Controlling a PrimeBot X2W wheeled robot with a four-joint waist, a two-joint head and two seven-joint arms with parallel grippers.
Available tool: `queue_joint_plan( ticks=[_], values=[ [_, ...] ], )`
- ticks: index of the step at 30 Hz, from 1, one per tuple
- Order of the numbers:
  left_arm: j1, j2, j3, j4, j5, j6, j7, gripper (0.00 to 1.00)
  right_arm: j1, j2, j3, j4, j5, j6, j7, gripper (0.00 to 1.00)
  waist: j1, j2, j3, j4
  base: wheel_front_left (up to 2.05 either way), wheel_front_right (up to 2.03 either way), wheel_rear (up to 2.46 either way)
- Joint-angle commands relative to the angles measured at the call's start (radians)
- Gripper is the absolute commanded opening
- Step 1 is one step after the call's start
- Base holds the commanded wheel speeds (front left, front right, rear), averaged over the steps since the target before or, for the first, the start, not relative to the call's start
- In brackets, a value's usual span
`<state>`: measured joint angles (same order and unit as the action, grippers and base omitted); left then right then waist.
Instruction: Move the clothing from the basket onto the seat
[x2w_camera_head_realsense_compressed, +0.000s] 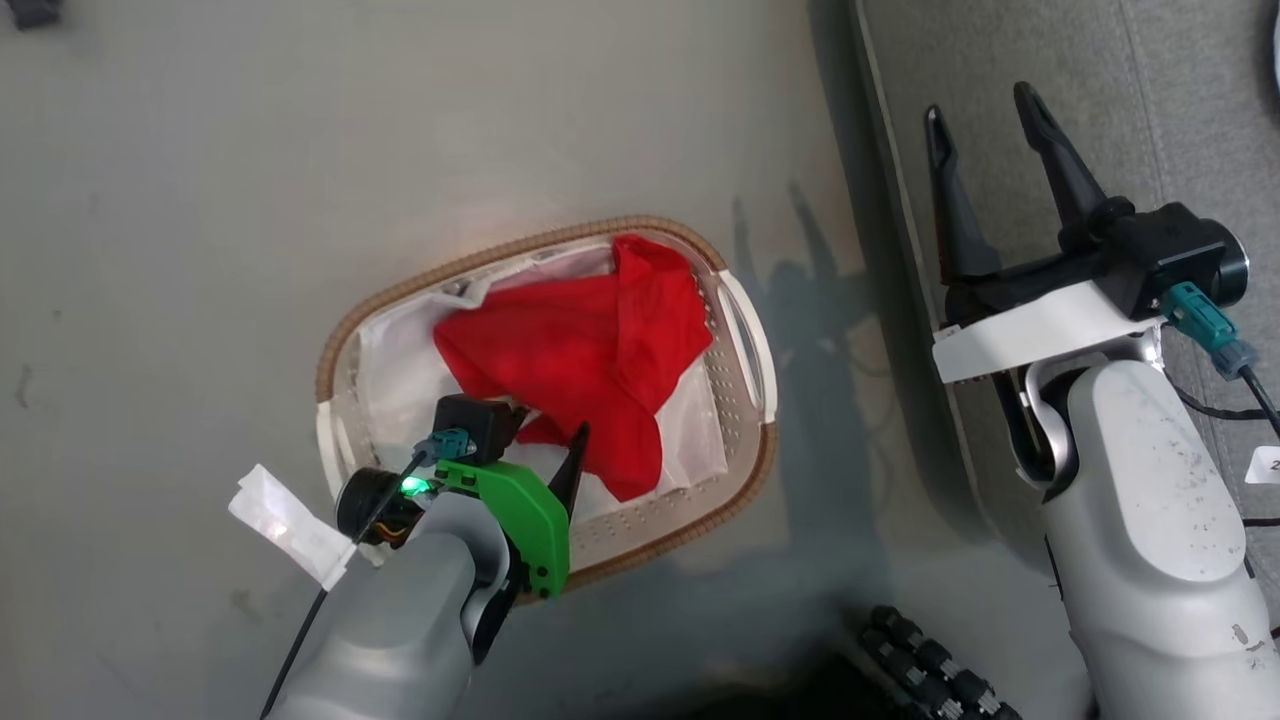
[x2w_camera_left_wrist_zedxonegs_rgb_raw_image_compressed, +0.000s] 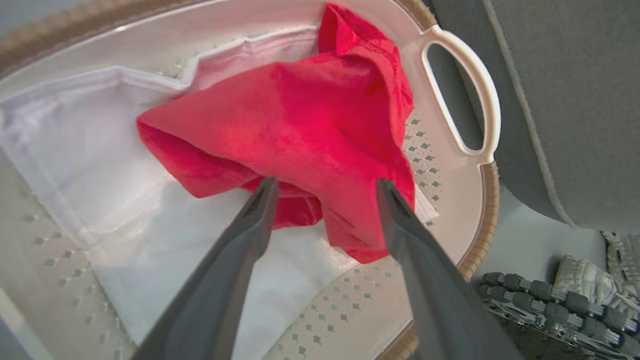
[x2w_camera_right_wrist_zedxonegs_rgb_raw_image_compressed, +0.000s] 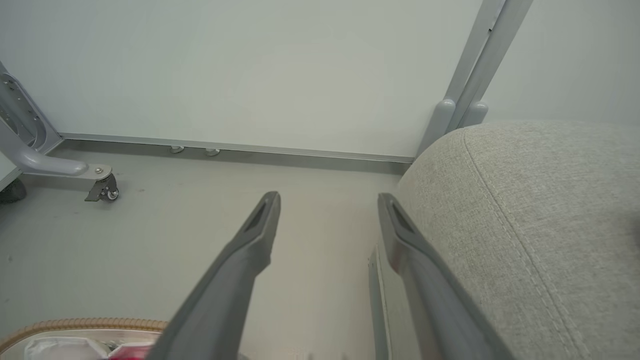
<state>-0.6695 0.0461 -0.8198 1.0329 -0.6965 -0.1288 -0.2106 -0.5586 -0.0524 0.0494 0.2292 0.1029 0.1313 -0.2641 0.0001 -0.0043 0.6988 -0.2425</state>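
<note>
The clothing (x2w_camera_left_wrist_zedxonegs_rgb_raw_image_compressed: 310, 130) lay crumpled inside the basket (x2w_camera_head_realsense_compressed: 330, 350), thin, limp, surely light; a bunched fold near its middle looked the best hold. Left gripper (x2w_camera_left_wrist_zedxonegs_rgb_raw_image_compressed: 326, 184) spread just above it; right gripper (x2w_camera_head_realsense_compressed: 980, 105) spread, empty, beyond the basket, by the seat (x2w_camera_head_realsense_compressed: 1150, 100).

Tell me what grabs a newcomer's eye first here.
The bright red clothing, heaped in the cream basket, stands out first. The left gripper hangs over it with its fingers open. To the right, the right gripper, also open, hovers at the edge of the grey seat.
</note>
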Motion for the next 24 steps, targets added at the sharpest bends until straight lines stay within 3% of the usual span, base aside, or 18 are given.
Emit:
queue_joint_plan(
  ticks=[1, 12, 22, 24],
  values=[
    [-0.023, 0.009, -0.016, -0.003, -0.030, -0.002, 0.011, 1.00, -0.019, 0.002, 0.001, -0.009, -0.001, -0.001, 0.000, 1.00, -0.0001, 0.0043, 0.090, -0.047, 0.00, 0.00, 0.00],
    [-0.104, 0.009, -0.083, 0.015, -0.190, -0.002, -0.021, 1.00, -0.050, 0.001, -0.012, -0.031, -0.016, -0.001, 0.000, 1.00, -0.0001, 0.0043, 0.163, -0.025, 0.00, 0.00, 0.00],
    [-0.200, 0.008, -0.175, 0.045, -0.223, -0.002, -0.045, 1.00, -0.073, 0.000, 0.016, -0.039, -0.010, -0.001, 0.000, 1.00, -0.0001, 0.0043, 0.208, -0.027, 0.00, 0.00, 0.00],
    [-0.208, 0.008, -0.195, 0.042, -0.234, -0.002, -0.047, 0.00, -0.078, 0.000, 0.021, -0.039, -0.002, -0.001, 0.000, 1.00, -0.0001, 0.0043, 0.211, -0.026, 0.00, 0.00, 0.00]
  ],
)
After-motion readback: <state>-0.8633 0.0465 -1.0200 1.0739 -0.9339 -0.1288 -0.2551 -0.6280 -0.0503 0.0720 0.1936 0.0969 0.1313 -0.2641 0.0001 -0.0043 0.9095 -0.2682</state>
